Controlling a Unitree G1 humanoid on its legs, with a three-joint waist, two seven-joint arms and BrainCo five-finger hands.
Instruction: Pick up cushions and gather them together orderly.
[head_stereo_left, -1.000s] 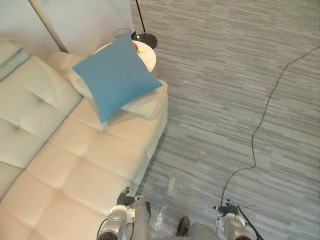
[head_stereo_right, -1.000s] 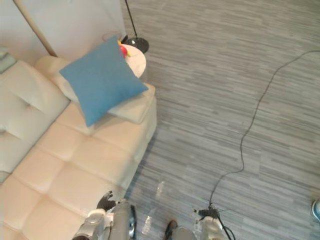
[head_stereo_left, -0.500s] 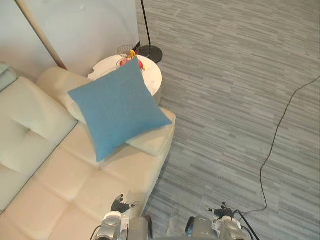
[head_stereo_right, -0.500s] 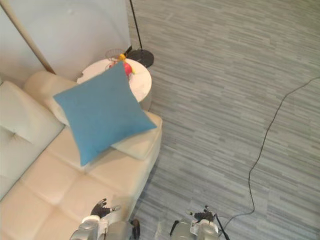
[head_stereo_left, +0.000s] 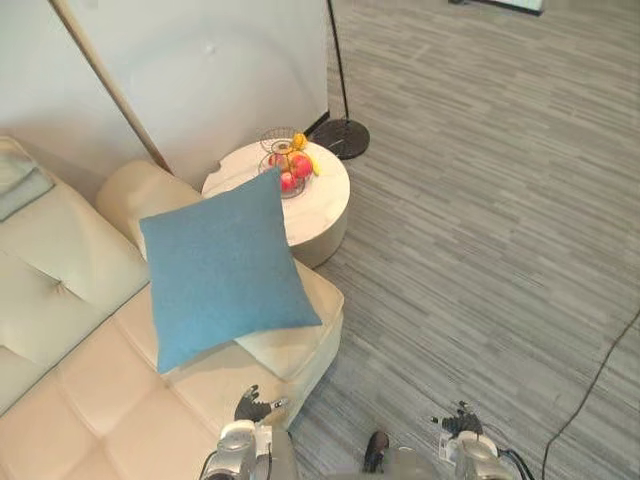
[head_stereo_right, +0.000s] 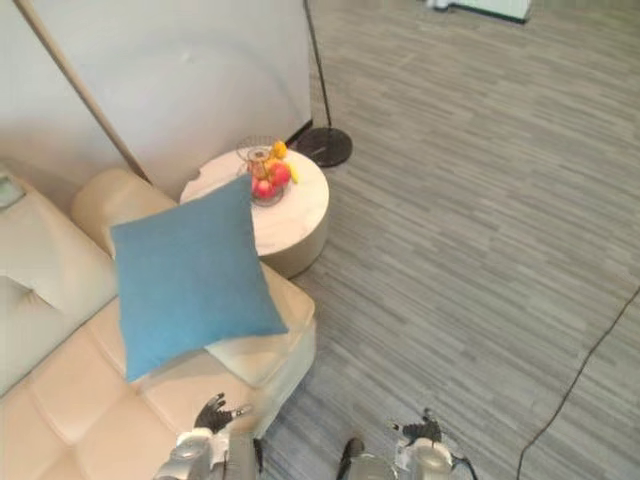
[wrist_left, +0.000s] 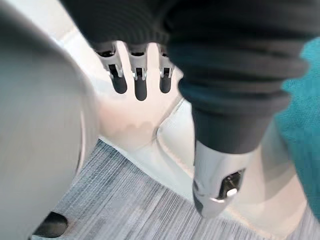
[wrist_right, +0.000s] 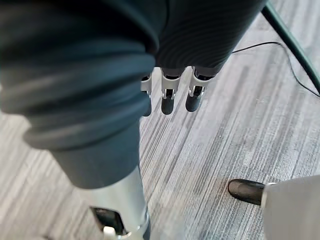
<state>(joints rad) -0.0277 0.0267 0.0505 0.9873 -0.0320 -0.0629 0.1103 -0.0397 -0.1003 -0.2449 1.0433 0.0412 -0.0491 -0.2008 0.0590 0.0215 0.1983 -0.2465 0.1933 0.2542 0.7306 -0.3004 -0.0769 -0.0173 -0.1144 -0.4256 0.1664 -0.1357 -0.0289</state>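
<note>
A blue square cushion (head_stereo_left: 220, 265) leans upright at the sofa's end, propped against the rounded armrest (head_stereo_left: 140, 190), and its edge shows in the left wrist view (wrist_left: 307, 100). A cream cushion (head_stereo_left: 285, 345) lies flat under its lower corner. A pale green cushion (head_stereo_left: 18, 180) sits on the sofa back at the far left. My left hand (head_stereo_left: 255, 408) hangs low by the sofa's front corner, open and empty, its fingers (wrist_left: 140, 85) straight. My right hand (head_stereo_left: 460, 422) is low over the floor, open, its fingers (wrist_right: 167, 100) holding nothing.
The cream tufted sofa (head_stereo_left: 80, 400) takes up the left. Beyond the armrest stands a round white side table (head_stereo_left: 320, 205) with a wire fruit basket (head_stereo_left: 290, 170). A floor lamp's black base (head_stereo_left: 343, 138) stands behind it, by a pale wall panel. Grey striped carpet (head_stereo_left: 480, 250) spreads to the right.
The whole picture has shifted: the camera turned, bringing the side table and lamp base further into view. The cushions lie as before, and both hands stay low and empty.
</note>
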